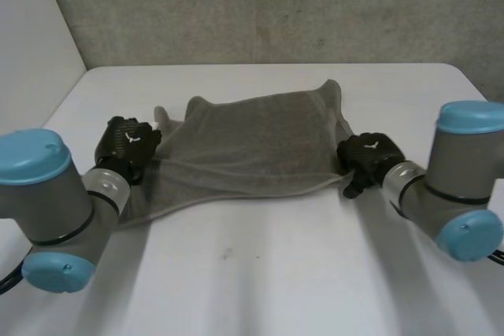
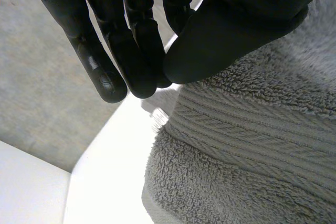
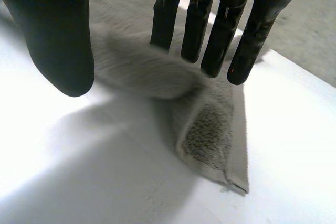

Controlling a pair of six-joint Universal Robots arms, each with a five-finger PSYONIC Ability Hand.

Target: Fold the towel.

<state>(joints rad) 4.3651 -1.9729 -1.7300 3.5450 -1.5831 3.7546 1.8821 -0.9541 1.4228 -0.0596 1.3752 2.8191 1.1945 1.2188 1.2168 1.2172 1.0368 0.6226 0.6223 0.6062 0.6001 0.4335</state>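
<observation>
A grey towel [image 1: 252, 143] lies spread across the white table [image 1: 276, 273], wider than it is deep, with its far corners bunched up. My left hand [image 1: 126, 145] is at the towel's left edge. In its wrist view the hand [image 2: 131, 51] has fingers and thumb pressed together, and the towel's banded edge [image 2: 252, 145] runs up into the pinch, slightly off the table. My right hand [image 1: 368, 156] is at the towel's right edge. There the hand [image 3: 58, 35] is open, thumb apart from straight fingers, above a loose towel corner [image 3: 210, 129] on the table.
A grey wall [image 1: 276, 13] stands behind the table's far edge, and a white wall [image 1: 31, 29] stands at the left. Bare tabletop stretches in front of the towel between my two arms.
</observation>
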